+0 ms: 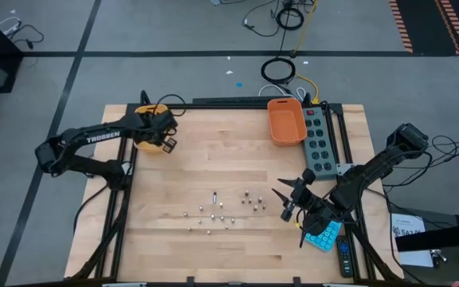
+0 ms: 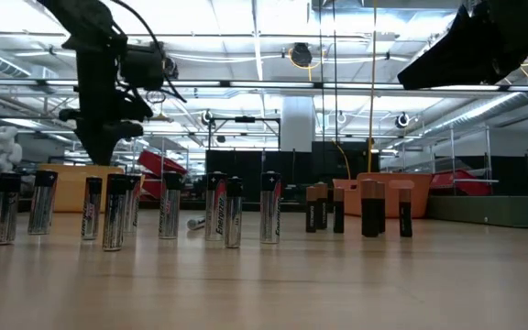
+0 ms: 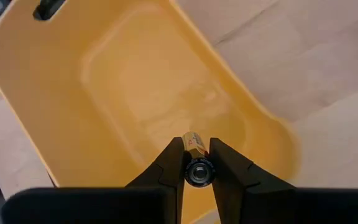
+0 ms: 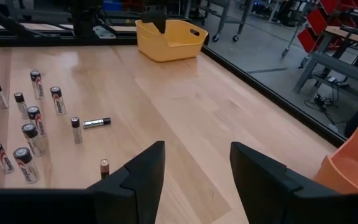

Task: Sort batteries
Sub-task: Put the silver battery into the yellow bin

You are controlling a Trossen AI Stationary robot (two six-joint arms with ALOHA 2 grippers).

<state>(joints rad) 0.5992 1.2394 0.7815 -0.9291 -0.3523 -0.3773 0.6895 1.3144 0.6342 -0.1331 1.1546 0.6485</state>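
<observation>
Yellow bin [image 3: 92, 93] sits at table's 11 o'clock; left gripper [image 3: 197, 171] is held over it, jaws clamped on a battery [image 3: 199, 169]. Release should be made centred, low. Right gripper [image 4: 194, 177] waits wide-jawed at 4 o'clock; remaining batteries [image 1: 217, 209] stand mid-table.

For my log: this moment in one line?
left pincer: holds battery over yellow bin | right pincer: open, waiting | batteries: on table

batteries [image 1: 217, 214]: about 15 | yellow bin [image 1: 151, 132]: 1 | orange bin [image 1: 286, 123]: 1
</observation>
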